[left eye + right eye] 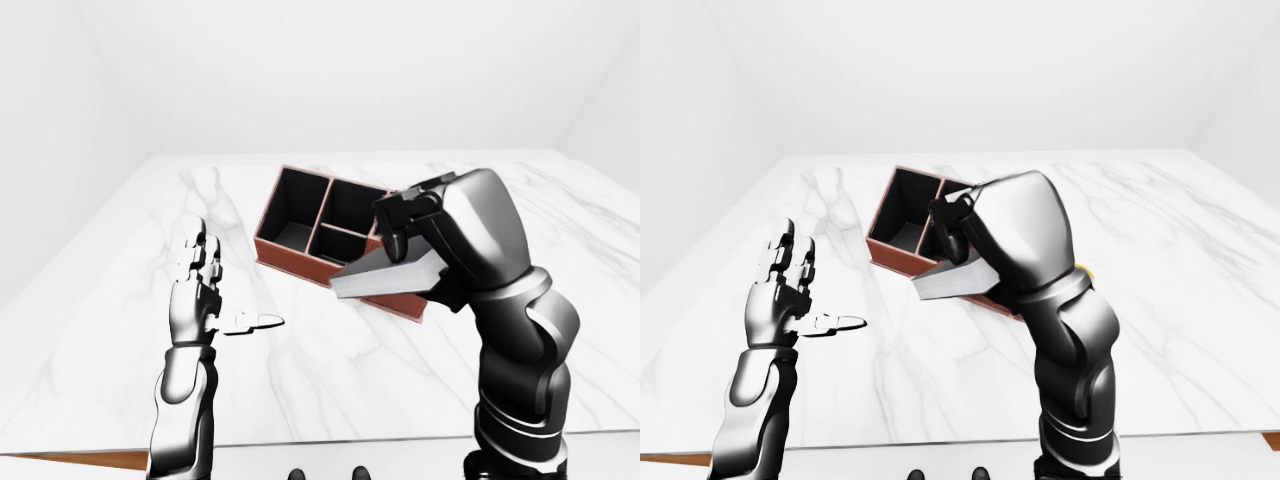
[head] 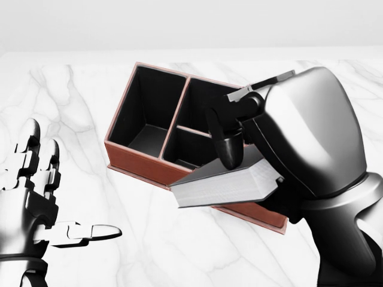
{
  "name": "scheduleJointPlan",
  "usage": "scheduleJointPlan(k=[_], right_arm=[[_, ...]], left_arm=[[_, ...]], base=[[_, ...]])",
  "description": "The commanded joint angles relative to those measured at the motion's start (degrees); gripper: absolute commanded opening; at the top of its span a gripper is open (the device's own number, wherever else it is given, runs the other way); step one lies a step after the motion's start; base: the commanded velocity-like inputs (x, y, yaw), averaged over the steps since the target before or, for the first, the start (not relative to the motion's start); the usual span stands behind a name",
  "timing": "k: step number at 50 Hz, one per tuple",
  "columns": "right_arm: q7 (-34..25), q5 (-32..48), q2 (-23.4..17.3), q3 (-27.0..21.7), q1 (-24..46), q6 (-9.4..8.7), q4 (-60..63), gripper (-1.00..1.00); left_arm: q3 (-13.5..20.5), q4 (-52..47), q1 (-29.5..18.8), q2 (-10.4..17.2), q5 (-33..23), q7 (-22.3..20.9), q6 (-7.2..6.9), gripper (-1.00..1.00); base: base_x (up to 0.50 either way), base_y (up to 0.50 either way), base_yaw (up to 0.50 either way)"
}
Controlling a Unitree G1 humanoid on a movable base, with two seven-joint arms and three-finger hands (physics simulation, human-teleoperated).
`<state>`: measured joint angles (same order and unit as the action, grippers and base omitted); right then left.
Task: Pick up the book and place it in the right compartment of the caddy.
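Observation:
A brown caddy (image 2: pixel 140 161) with black compartments stands on the white marble table (image 2: pixel 78 107). My right hand (image 2: pixel 239 146) is shut on a grey book (image 2: pixel 224 185) and holds it in the air, tilted, over the caddy's near wall in the head view. The hand and forearm hide the caddy's right compartment. In the left-eye view the book (image 1: pixel 385 278) hangs clearly above the table. My left hand (image 2: pixel 45 203) is open at the lower left of the head view, fingers spread, holding nothing.
The caddy's left compartment (image 2: pixel 146 113) and its two middle compartments show dark insides. A sliver of yellow (image 1: pixel 1081 268) shows beside my right arm in the right-eye view. The table's near edge (image 1: pixel 300 442) runs along the bottom of the eye views.

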<state>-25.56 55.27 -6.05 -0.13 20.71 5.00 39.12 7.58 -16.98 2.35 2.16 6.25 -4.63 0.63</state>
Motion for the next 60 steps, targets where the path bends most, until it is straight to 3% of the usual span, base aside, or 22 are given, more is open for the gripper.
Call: scheduleJointPlan(k=[1,6,7,8,10,26,42,60], right_arm=[[1.0,-4.6,-1.9,-1.4,14.0,0.0,-0.5,-1.0],[1.2,-5.1,-3.7,-1.9,19.8,0.0,-3.9,-1.0],[1.5,-5.2,-3.9,-2.0,21.1,0.0,-4.8,-1.0],[1.5,-5.1,-4.2,-2.1,22.0,0.0,-5.5,-1.0],[2.0,-5.3,-5.0,-2.4,24.2,0.0,-7.6,-1.0],[7.8,-3.4,-12.1,-3.7,41.4,0.0,-30.5,-1.0],[18.1,4.9,-16.6,-3.2,48.3,0.0,-59.6,-1.0],[28.5,14.0,-17.4,-1.0,51.3,0.0,-82.0,-1.0]], left_arm=[[-0.1,-0.1,0.2,0.0,0.0,-0.3,0.23,1.0],[0.0,-0.1,0.1,-0.1,0.0,-0.2,0.19,1.0],[-0.7,0.1,1.1,-0.8,-1.1,0.5,1.83,1.0],[-1.3,0.1,1.8,-1.2,-1.4,0.7,2.58,1.0],[-1.7,-0.1,2.2,-1.3,-1.5,0.9,2.86,1.0],[-2.1,-0.3,2.4,-1.2,-1.4,1.2,3.21,1.0],[-2.3,-0.4,2.4,-1.3,-1.2,1.3,3.27,1.0],[-2.4,-0.6,2.7,-1.3,-1.2,1.1,3.23,1.0]], base=[[0.0,0.0,0.0],[0.0,0.0,0.0],[0.0,0.0,0.0],[0.0,0.0,0.0],[0.0,0.0,0.0],[0.0,0.0,0.0],[0.0,0.0,0.0],[0.0,0.0,0.0]])
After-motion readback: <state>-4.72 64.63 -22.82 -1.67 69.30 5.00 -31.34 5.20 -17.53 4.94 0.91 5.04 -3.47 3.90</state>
